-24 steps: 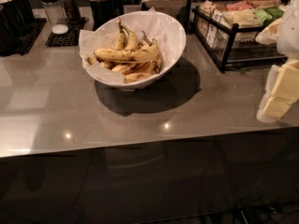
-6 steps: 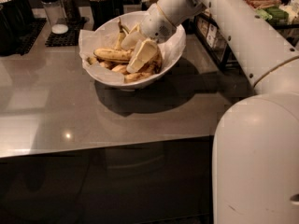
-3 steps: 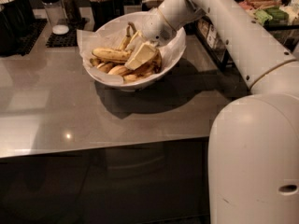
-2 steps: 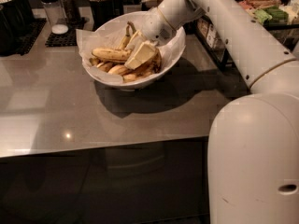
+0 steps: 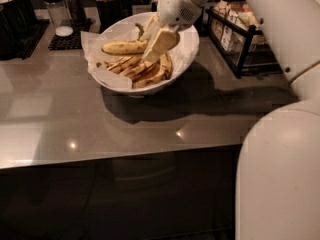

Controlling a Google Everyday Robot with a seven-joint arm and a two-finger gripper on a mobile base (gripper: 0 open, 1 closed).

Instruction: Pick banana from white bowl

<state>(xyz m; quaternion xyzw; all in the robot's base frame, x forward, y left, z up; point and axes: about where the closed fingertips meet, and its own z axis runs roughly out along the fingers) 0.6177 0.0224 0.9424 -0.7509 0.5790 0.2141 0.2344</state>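
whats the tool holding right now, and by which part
The tool, down in the white bowl, seems to hold the banana by its right-hand end; the contact itself is partly hidden.

Dim, warm light is falling from above, giving everything a brownish-yellow cast. The tabletop (image 5: 60,119) is reflecting it as two small bright glints near its front edge and as a broad pale sheen on its left side. The white bowl (image 5: 189,44) is casting a soft, dark shadow to its front and right, and this is merging with a darker band running toward the wire basket (image 5: 241,36). The gripper (image 5: 156,36), reaching down inside the bowl beside the banana (image 5: 124,47), is catching the strongest light. Below the tabletop's front edge, everything is sinking into near-black.
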